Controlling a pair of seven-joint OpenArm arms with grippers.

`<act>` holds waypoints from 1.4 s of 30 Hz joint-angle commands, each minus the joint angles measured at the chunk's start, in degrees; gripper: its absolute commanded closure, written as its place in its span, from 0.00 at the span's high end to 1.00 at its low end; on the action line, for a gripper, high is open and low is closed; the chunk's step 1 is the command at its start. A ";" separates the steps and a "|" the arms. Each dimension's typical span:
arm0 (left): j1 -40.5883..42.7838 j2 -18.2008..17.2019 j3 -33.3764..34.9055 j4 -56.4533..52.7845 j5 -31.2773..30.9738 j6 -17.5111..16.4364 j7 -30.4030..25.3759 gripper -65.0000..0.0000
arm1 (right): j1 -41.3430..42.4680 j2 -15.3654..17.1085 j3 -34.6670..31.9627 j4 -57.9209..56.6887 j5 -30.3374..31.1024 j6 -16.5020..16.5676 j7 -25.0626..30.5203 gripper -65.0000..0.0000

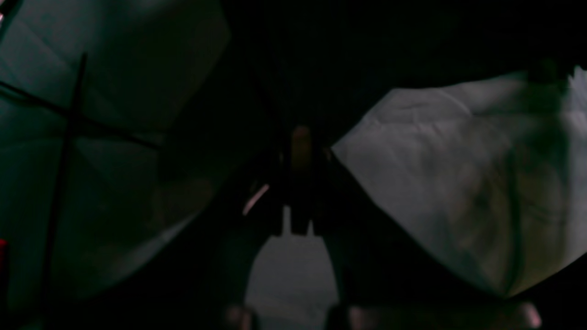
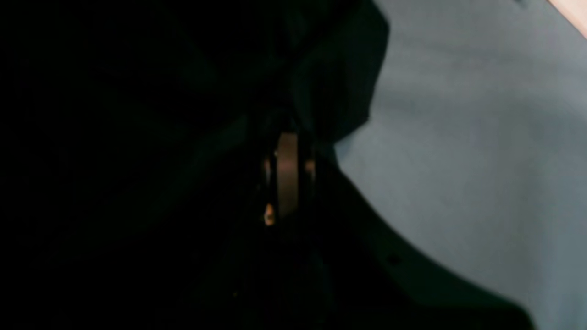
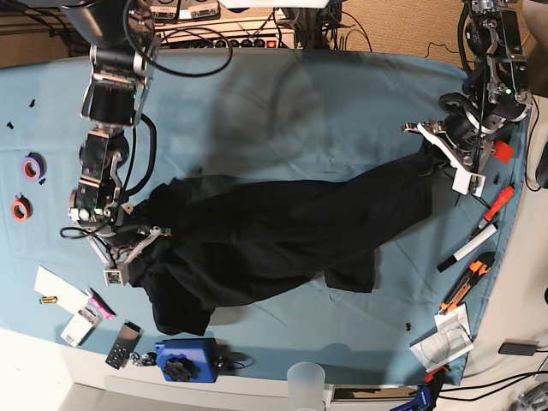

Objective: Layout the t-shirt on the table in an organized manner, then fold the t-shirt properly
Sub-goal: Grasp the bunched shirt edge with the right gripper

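The t-shirt (image 3: 274, 235) stretches across the middle of the table (image 3: 342, 103), one end near its right edge, the other toward the left edge. Tape rolls (image 3: 26, 184) sit by the left edge, pens (image 3: 475, 235) along the right edge, a cup (image 3: 306, 381) at the front edge.

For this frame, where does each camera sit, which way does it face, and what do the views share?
Base: overhead, looking down at the light blue cloth-covered table, the stretched large black fabric t-shirt and both arms.
Left wrist: on the left arm, looking along its shut left end effector into dark shirt fabric; very dim.
Right wrist: on the right arm, looking along its shut right end effector gripping the shirt, table cloth beyond.
Shared: all three show the shirt and the table cloth.
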State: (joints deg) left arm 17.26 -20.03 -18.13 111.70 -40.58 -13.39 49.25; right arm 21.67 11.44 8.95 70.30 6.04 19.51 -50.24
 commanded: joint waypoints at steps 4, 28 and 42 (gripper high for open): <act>-0.44 -0.74 -0.39 0.96 -0.61 -0.22 -1.33 0.00 | 3.13 0.63 0.13 -0.39 0.35 2.97 -0.83 0.00; -0.44 -0.74 -0.37 0.96 -0.61 -0.22 -2.36 0.00 | 5.81 0.63 0.13 10.40 5.55 8.57 -9.38 0.32; -0.46 -0.74 -0.37 0.96 -0.61 -0.22 -2.75 0.00 | 5.79 0.79 0.15 12.41 12.15 7.87 -17.40 0.39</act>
State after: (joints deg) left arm 17.26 -20.03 -18.13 111.70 -40.58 -13.39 47.92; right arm 25.69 11.46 8.93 81.56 17.30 27.35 -68.77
